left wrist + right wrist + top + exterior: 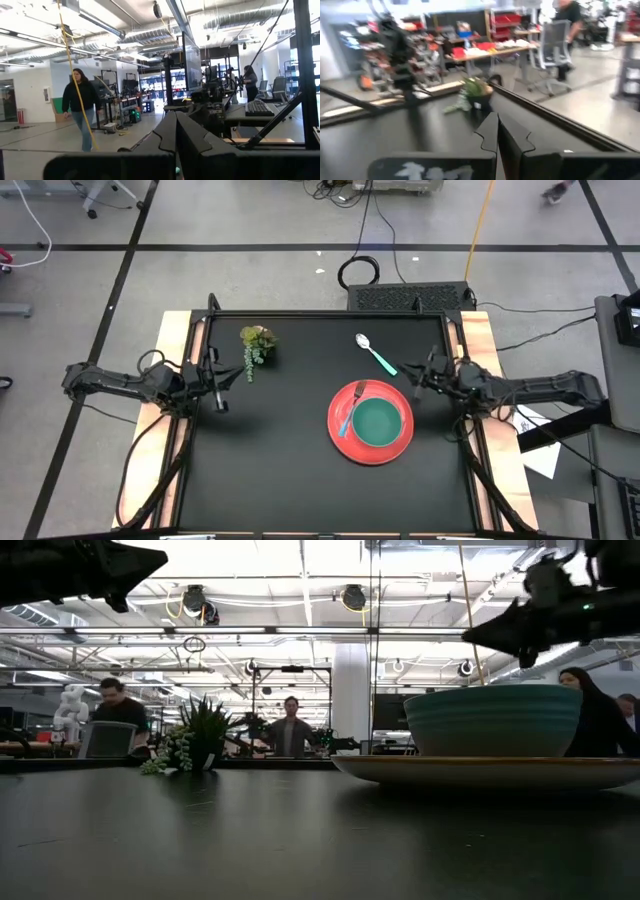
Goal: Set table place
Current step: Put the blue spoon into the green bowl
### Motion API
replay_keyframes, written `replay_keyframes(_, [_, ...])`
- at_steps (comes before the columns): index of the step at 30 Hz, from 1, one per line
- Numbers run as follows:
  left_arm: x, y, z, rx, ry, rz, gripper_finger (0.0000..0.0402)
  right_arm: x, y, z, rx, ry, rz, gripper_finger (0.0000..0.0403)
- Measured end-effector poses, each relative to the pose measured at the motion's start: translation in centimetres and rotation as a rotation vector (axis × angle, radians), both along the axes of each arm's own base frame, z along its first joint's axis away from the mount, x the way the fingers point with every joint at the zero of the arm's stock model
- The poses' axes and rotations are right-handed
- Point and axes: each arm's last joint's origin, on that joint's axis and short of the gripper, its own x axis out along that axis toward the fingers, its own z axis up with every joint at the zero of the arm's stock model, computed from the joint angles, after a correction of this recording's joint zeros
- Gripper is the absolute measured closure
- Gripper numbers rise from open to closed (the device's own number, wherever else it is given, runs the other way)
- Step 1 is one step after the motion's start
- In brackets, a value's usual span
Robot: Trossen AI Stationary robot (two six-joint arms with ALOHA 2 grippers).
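Both fingers pairs closed; plant sprig (256, 345) near left gripper (221, 406).

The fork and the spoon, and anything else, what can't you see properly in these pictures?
- Fork: high view, its prongs lie outside the teal bowl on the red plate; too small to count.
- Spoon: low view, not visible; the plate and bowl fill that side.
- Plant sprig: right wrist view, blurred.

High view looks straight down on the whole table (300, 480). Low view sits at tabletop level, close behind the plate (490, 772). Both share the plant sprig (257, 343).
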Motion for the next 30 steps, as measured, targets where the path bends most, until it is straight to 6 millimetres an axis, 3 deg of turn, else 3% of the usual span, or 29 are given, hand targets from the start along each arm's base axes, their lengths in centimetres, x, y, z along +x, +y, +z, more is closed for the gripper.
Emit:
replay_keyframes(15, [-0.1,0.0,0.1,-0.003,-0.015,-0.002,0.0394,2.3,-3.1,-0.4,0.118,0.264,-0.208,0.0403])
replay_keyframes(24, [0.0,0.0,0.1,-0.002,-0.015,-0.01,0.0394,3.5,-5.1,2.2,0.204,0.33,-0.148,0.0403])
replay_keyframes(30, [0.0,0.0,0.1,-0.004,-0.012,-0.011,0.0394,4.0,-6.2,2.4,0.294,0.457,-0.172,0.0403])
